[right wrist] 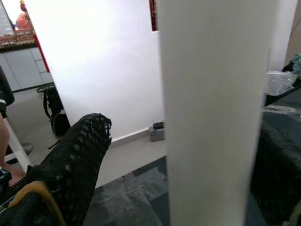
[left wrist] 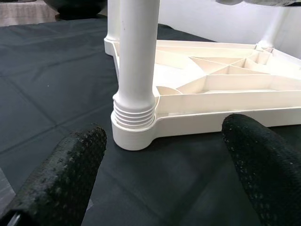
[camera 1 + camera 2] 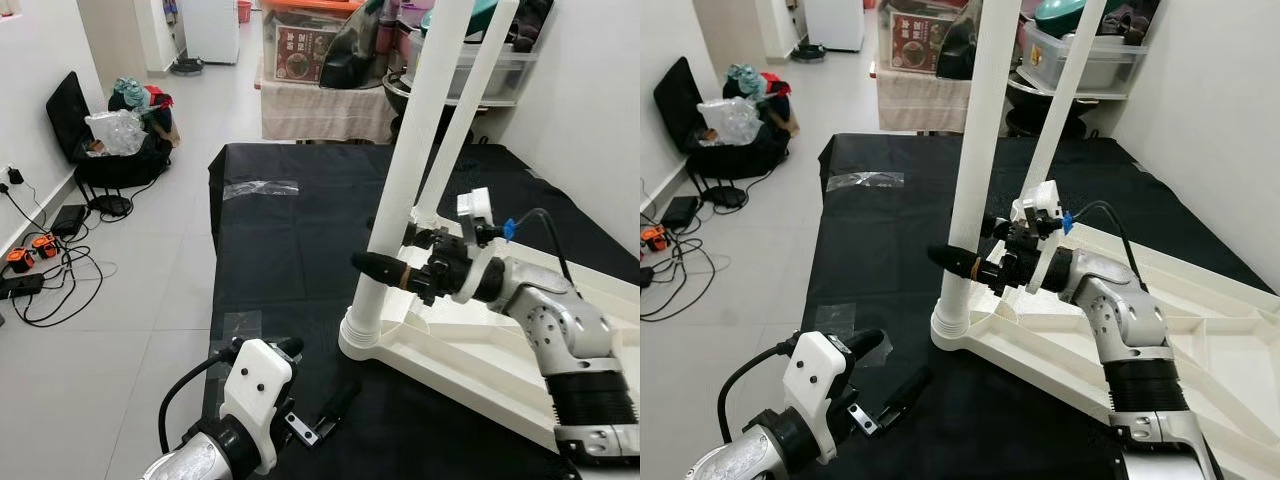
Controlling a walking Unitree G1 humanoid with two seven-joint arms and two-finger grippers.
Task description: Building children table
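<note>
So the tabletop [image 3: 470, 350] is lying upside down on the black cloth [image 3: 290, 250], taking up the lower right of the head views, ribs facing up. Two white legs stand up out of it: the near leg [image 3: 410, 170] is screwed into the corner socket at centre frame, threads showing at its base, and the far leg [image 3: 470, 110] rises just behind it toward the upper right. The right gripper [image 3: 395, 262] comes in from the right at mid-height and has its fingers around the near leg, one black finger [image 3: 378, 266] poking out past the leg on the left side. In the right wrist view the leg [image 1: 214, 113] sits right between the two fingers; whether they're actually pressing on it I can't tell. The left gripper [image 3: 300, 385] is down at the bottom centre, low over the cloth, spread wide and holding nothing. Its wrist view has both pads [image 2: 66, 179] apart with the leg base [image 2: 134, 117] straight ahead between them, near but not touching. Upper left of the frame there's a bag [image 3: 120, 140] and some cables [image 3: 45, 270] on the floor.
</note>
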